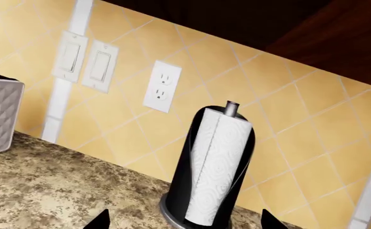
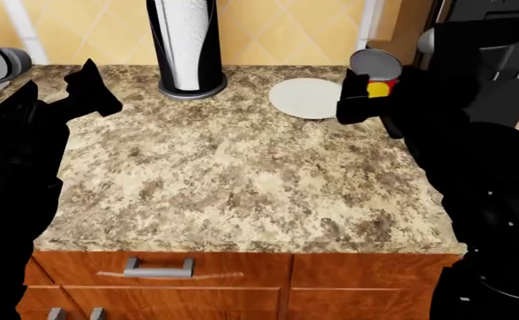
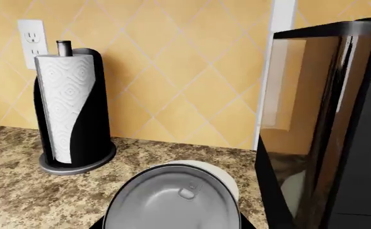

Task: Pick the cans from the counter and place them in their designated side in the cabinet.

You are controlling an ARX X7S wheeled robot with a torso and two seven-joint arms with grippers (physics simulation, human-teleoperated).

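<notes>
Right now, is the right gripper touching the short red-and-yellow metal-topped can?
Touching. Head view: the right gripper is clamped on the red-and-yellow can, lifted above the speckled counter.

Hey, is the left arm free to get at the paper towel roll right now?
Probably yes. The left gripper looks empty, and only bare counter lies between it and the roll. The right gripper holds the can well off to the other side.
</notes>
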